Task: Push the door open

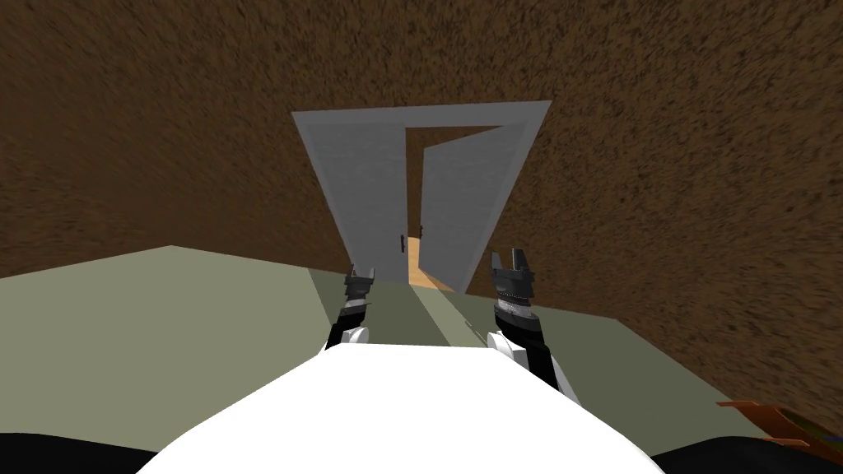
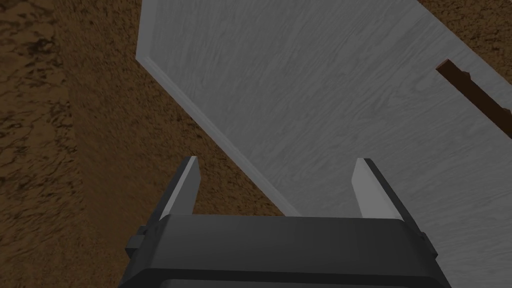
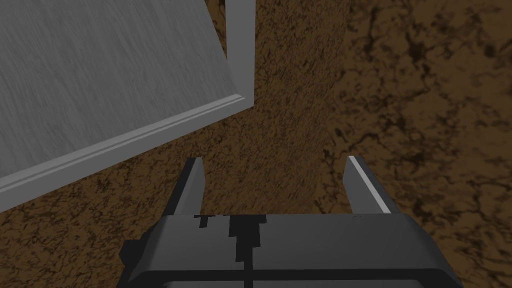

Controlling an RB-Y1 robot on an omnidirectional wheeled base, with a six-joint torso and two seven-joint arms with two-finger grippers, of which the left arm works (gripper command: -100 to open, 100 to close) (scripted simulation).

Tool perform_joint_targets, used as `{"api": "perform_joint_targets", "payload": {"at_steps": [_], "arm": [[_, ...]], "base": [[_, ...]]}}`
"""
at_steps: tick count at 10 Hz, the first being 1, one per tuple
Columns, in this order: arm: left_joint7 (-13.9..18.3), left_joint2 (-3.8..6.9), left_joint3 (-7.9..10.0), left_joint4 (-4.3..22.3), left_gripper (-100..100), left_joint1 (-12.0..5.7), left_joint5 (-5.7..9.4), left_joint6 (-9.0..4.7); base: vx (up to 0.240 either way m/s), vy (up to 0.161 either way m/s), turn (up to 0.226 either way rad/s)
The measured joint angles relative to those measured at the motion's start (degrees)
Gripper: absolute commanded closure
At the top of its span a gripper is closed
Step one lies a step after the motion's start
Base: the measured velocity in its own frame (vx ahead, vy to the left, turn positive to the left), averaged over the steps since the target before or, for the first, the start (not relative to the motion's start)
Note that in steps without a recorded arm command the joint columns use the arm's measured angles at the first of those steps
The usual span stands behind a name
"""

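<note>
Door (image 1: 461, 206), grey, rigid hinged leaf in brown wall (image 1: 165, 123) straight ahead, already ajar. Likely swings lightly; press flat near its free edge. Left hand (image 1: 361, 271), right hand (image 1: 509, 257): both wide, empty, short of door.

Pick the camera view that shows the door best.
Head view: the whole door stands ajar in its frame. Left wrist view gives a grey panel with a dark bar handle; right wrist view, a panel corner.
</note>
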Motion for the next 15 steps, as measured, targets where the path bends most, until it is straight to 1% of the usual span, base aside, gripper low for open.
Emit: {"api": "perform_joint_targets", "payload": {"at_steps": [2, 3, 4, 5, 7, 8, 9, 10, 11, 13, 14, 15], "arm": [[2.1, 0.41, -0.07, 2.6, -100, -0.79, 1.26, -0.75], [3.0, 0.44, -0.11, 3.7, -100, -1.37, 1.87, -0.95], [4.0, 0.73, -0.05, 4.9, -100, -1.81, 2.57, -1.18], [5.1, 0.87, 0.01, 6.8, -100, -2.70, 3.22, -1.67], [7.0, 0.87, -0.21, 9.0, -100, -3.36, 4.43, -2.28], [7.9, 0.83, -0.19, 10.3, -100, -4.03, 5.09, -2.41], [8.9, 0.92, -0.21, 12.0, -100, -4.75, 5.71, -2.87], [10.1, 0.98, -0.32, 14.1, -100, -5.51, 6.29, -3.71], [11.1, 1.04, -0.30, 15.2, -100, -5.94, 6.98, -4.01], [12.8, 0.92, -0.27, 17.3, -100, -6.96, 8.31, -4.07], [14.1, 1.13, -0.31, 19.3, -100, -7.66, 8.94, -4.77], [15.2, 1.10, -0.31, 21.0, -100, -8.43, 9.58, -5.32]], "base": [[0.087, 0.052, -0.163], [0.092, 0.060, -0.140], [0.086, 0.071, -0.145], [0.084, 0.059, -0.157], [0.081, 0.058, -0.155], [0.074, 0.070, -0.167], [0.083, 0.064, -0.126], [0.071, 0.063, -0.155], [0.065, 0.071, -0.165], [0.080, 0.079, -0.160], [0.067, 0.080, -0.125], [0.071, 0.077, -0.152]]}}
